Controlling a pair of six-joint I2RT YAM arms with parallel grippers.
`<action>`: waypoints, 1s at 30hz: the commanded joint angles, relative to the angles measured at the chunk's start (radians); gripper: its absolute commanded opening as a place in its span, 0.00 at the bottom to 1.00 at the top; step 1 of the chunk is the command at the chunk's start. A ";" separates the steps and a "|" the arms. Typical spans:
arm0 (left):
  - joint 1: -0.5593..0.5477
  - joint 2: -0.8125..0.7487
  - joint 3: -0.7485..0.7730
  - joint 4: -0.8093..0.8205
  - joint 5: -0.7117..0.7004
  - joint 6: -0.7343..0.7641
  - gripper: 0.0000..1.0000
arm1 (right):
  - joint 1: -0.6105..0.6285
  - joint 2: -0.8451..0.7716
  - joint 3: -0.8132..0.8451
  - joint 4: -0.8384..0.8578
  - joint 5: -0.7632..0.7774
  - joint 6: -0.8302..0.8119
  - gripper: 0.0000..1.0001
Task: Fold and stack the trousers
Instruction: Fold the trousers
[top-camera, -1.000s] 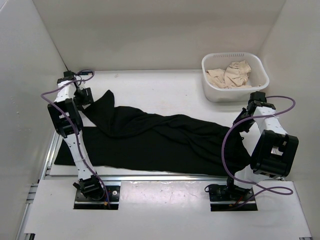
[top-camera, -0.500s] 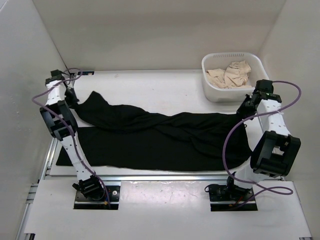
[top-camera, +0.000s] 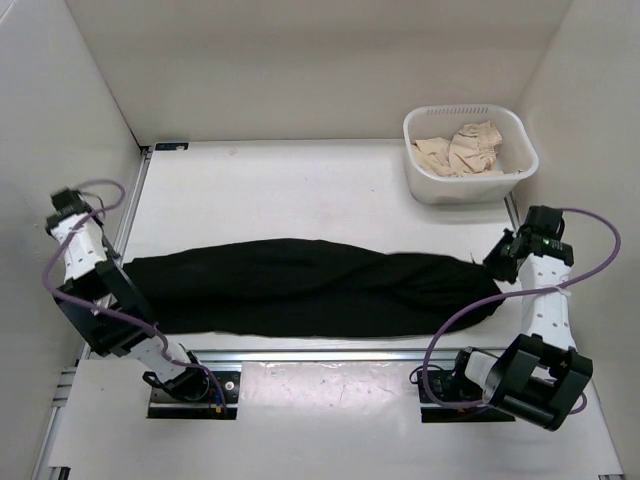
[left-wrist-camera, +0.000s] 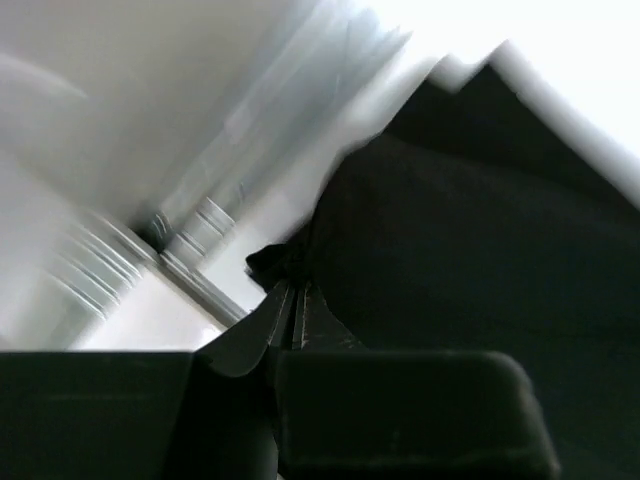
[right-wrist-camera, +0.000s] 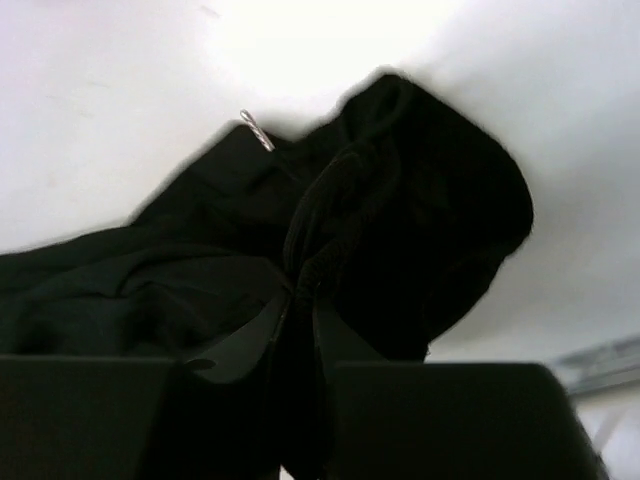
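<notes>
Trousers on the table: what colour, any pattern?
Plain black trousers, no pattern; clearest in the top external view.

L arm (top-camera: 82, 255) splayed out, L gripper (left-wrist-camera: 293, 303) clamped | R arm (top-camera: 545, 300) splayed out, R gripper (right-wrist-camera: 297, 292) clamped

1. The left gripper (left-wrist-camera: 293, 298) has closed on the left end of the trousers (top-camera: 310, 288) and swung from the far corner outward and nearer.
2. The right gripper (right-wrist-camera: 298, 290) has drawn its end rightward.
3. The trousers, rumpled before, now lie stretched in one long band.
</notes>
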 joint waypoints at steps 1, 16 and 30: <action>0.016 0.026 -0.199 0.028 -0.020 0.001 0.14 | -0.040 -0.025 -0.069 -0.016 0.104 0.051 0.20; 0.076 0.017 -0.281 0.062 0.041 0.001 0.14 | -0.076 -0.151 0.039 -0.256 0.061 0.699 0.90; 0.076 0.017 -0.300 0.062 0.089 0.001 0.14 | -0.113 -0.132 -0.267 -0.038 -0.208 1.134 0.96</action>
